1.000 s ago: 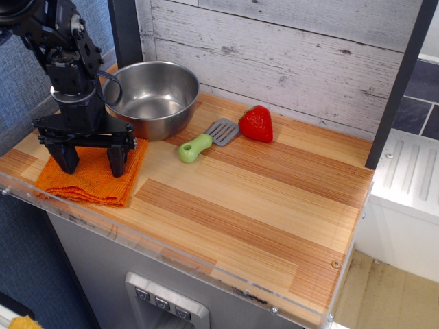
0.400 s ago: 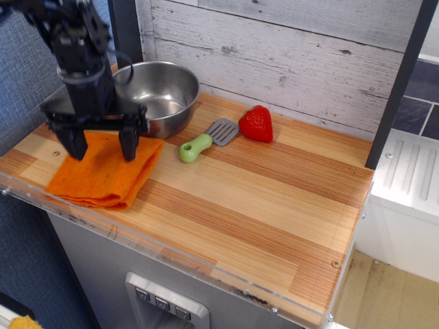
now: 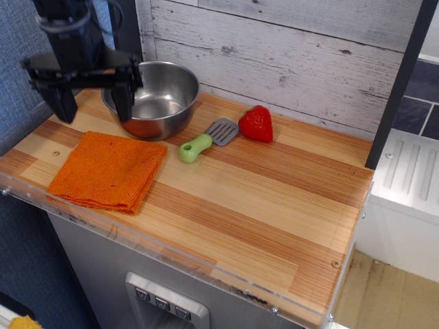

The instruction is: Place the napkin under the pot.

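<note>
Whitewashed plank wall behind a striped wooden tabletop (image 3: 260,199); no readable writing anywhere. Round shiny steel pot (image 3: 152,98) sits at back left. Square orange ribbed napkin (image 3: 108,170) lies flat just in front of pot, not under it. Black gripper (image 3: 92,103), fingers wide, empty, hangs above napkin beside pot; earlier it was down on the napkin. Green-handled grey spatula (image 3: 206,140) and red strawberry (image 3: 256,124) right of pot.
</note>
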Controlling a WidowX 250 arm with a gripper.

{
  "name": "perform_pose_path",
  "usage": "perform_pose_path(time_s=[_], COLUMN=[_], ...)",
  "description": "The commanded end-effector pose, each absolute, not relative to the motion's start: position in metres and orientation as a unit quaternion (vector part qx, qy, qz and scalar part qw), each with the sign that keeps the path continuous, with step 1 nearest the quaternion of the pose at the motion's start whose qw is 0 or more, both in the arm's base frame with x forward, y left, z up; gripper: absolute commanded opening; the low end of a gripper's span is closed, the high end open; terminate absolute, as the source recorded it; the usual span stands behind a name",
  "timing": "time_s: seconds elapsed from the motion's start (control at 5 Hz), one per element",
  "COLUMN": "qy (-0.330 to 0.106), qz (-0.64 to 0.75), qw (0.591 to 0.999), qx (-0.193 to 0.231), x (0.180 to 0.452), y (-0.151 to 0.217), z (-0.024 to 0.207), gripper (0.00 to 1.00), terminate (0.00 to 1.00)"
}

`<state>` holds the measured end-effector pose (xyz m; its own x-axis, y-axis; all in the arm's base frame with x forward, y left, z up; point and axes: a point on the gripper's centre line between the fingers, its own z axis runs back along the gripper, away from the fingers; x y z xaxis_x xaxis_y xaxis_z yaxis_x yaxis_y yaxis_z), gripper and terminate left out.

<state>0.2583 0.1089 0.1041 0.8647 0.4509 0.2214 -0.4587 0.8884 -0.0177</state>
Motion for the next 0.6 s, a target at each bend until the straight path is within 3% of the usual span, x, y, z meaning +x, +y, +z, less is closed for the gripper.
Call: perform_pose_path(time_s=[0.0, 0.2, 0.4], qy=[-0.144, -0.144, -0.144], qz=[0.235, 0.235, 0.235], qw=[0.961, 0.961, 0.961], qx=[0.023, 0.023, 0.023], x=[0.2553, 0.2553, 0.2553], y=[0.107, 0.107, 0.107], z=[0.1275, 0.1275, 0.1275], gripper=[1.0, 1.0, 1.0], terminate=[0.0, 0.0, 1.0])
